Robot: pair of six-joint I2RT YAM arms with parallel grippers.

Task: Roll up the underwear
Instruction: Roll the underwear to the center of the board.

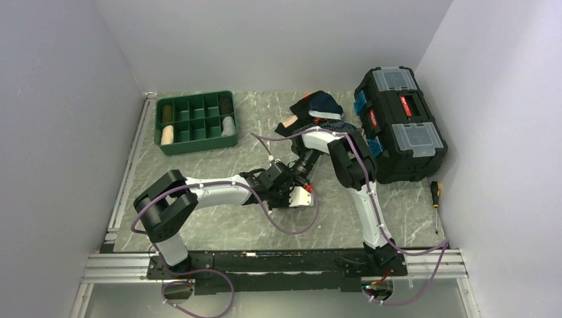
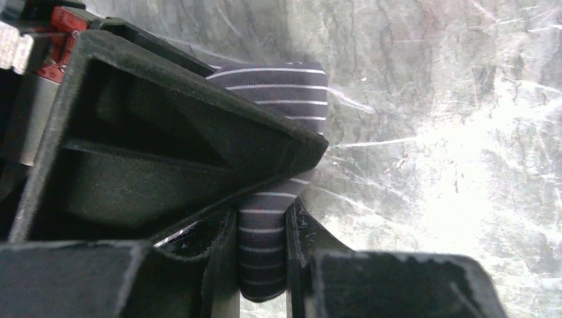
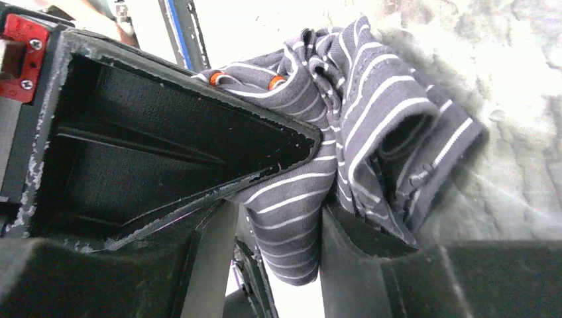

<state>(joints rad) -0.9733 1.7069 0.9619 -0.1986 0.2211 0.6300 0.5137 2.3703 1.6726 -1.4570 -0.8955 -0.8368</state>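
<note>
Both grippers meet at the table's middle. My left gripper (image 1: pixel 285 190) (image 2: pixel 262 225) is shut on a fold of dark grey cloth with thin white stripes (image 2: pixel 278 86), held just above the marbled tabletop. My right gripper (image 1: pixel 296 173) (image 3: pixel 286 232) is opening around the same dark striped garment (image 3: pixel 378 119), which bunches to the right of its fingers and shows two small orange buttons. In the top view the arms hide this garment. It is the grey-and-white pinstriped underwear.
A pile of dark garments (image 1: pixel 321 106) lies at the back centre. A green compartment tray (image 1: pixel 195 122) stands at the back left. A black toolbox (image 1: pixel 401 122) stands at the right, and a screwdriver (image 1: pixel 435 199) lies near the right wall.
</note>
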